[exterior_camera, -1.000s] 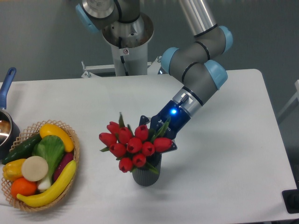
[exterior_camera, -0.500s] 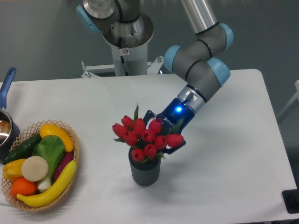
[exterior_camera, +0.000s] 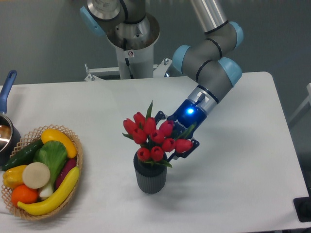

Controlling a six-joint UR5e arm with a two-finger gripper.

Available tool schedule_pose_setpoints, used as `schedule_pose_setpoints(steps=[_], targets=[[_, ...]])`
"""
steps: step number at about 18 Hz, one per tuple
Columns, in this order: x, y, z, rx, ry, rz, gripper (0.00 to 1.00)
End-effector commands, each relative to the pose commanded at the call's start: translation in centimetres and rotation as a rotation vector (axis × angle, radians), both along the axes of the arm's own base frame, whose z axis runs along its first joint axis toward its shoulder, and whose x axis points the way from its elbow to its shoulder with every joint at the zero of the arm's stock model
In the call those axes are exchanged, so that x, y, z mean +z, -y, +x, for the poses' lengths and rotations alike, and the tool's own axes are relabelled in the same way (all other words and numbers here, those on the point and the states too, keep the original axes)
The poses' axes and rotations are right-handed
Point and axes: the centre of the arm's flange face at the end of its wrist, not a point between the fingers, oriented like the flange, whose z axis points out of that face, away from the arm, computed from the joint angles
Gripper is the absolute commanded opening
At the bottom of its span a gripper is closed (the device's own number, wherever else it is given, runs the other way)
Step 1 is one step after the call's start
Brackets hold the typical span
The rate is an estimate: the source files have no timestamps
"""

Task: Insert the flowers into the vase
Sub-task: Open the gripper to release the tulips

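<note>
1. The flowers [exterior_camera: 154, 138], a bunch of red tulips with green leaves, sit above the vase [exterior_camera: 150, 177] with the lowest blooms right at its rim, and the bunch leans a little to the right of the vase's centre. The stems are hidden behind the blooms and the rim, so I cannot tell how deep they reach inside.
2. The vase is a short dark grey ribbed cylinder. It stands upright on the white table [exterior_camera: 233, 194], a bit left of the table's middle and toward the near edge.
3. My gripper [exterior_camera: 181, 138] comes in from the far right, slanting down and left, and its tip is buried in the right side of the bunch. One dark finger [exterior_camera: 183, 151] shows below the rightmost tulip, just beside it. The blooms cover the rest, but the jaws are parted.
4. A blue light glows on my wrist [exterior_camera: 188, 111] just behind the gripper. My grey arm with pale blue joints rises from there to the far side of the table.
5. At the near left stands a wicker basket [exterior_camera: 77, 156] of produce: bananas, a green cucumber, an orange, a pale round piece and leafy greens. It is well apart from the vase.
6. At the left edge, just beyond the basket, a metal pot [exterior_camera: 7, 136] with a blue handle is partly cut off by the frame.
</note>
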Motion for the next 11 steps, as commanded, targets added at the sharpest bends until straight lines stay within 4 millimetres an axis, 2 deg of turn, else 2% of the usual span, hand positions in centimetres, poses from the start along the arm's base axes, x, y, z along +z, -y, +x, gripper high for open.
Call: schedule_pose_setpoints(steps=[2,3,7,11], targets=[[0.0,1.5,-0.4,0.029,0.007,0.001,0.97],[0.1,2.7,-1.1,0.053,0.007,0.001,0.99],[0.4,6.3,-3.3,0.129,0.008,0.005,1.00],[0.5,8.7,-4.9,0.179,0.004,0.007,1.00]])
